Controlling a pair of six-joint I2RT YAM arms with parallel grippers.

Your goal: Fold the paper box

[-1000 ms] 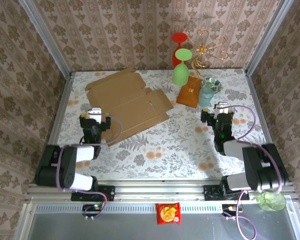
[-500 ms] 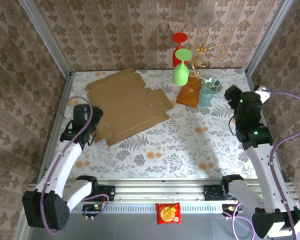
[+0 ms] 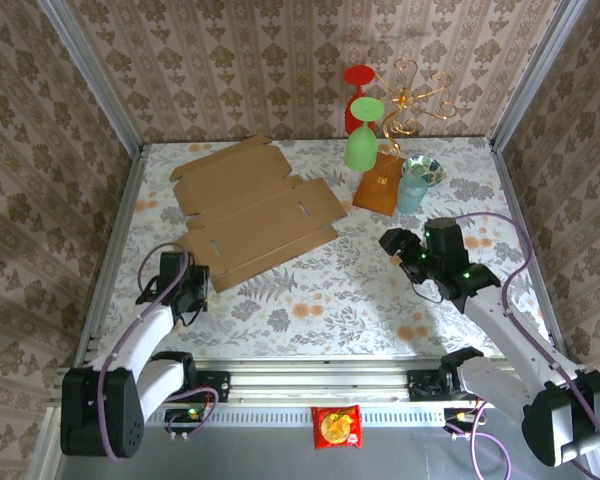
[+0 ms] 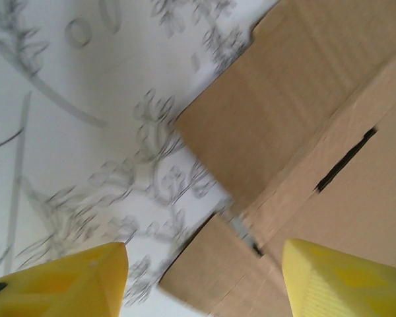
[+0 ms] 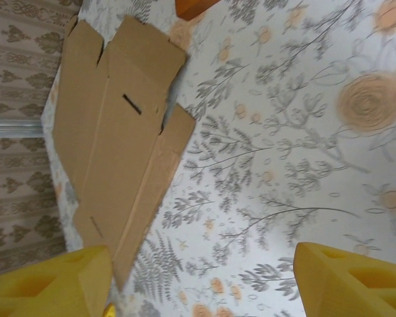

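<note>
**Cardboard flat on the table, both grippers spread and empty**

The paper box (image 3: 250, 210) lies unfolded on the flowered table (image 3: 360, 290), far-left of the middle. It is a flat tan sheet with its flaps spread out and its long side running at a slant from the near left toward the centre.

The left gripper (image 3: 192, 283) sits near the sheet's near-left corner. From its wrist camera, the gripper (image 4: 204, 284) has its two yellow fingers (image 4: 66, 281) set wide apart. The box's (image 4: 303, 132) corner flap and a dark slot lie beyond them, a bit blurred. Nothing is caught between the fingers. Whether they touch the cardboard I cannot tell.

The right gripper (image 3: 394, 243) is out over the right half of the table, well apart from the sheet and pointing toward it. In its own wrist view the gripper (image 5: 201, 284) is likewise spread wide, with only patterned cloth between the yellow fingers (image 5: 356, 284), and it grips nothing. The whole box (image 5: 119, 152) is seen lying flat farther off.

Behind the right gripper, at the far side, an orange-brown packet (image 3: 377, 185) lies just beside a green goblet (image 3: 360, 140) and a blue glass (image 3: 412, 190), near the sheet's right end.
</note>
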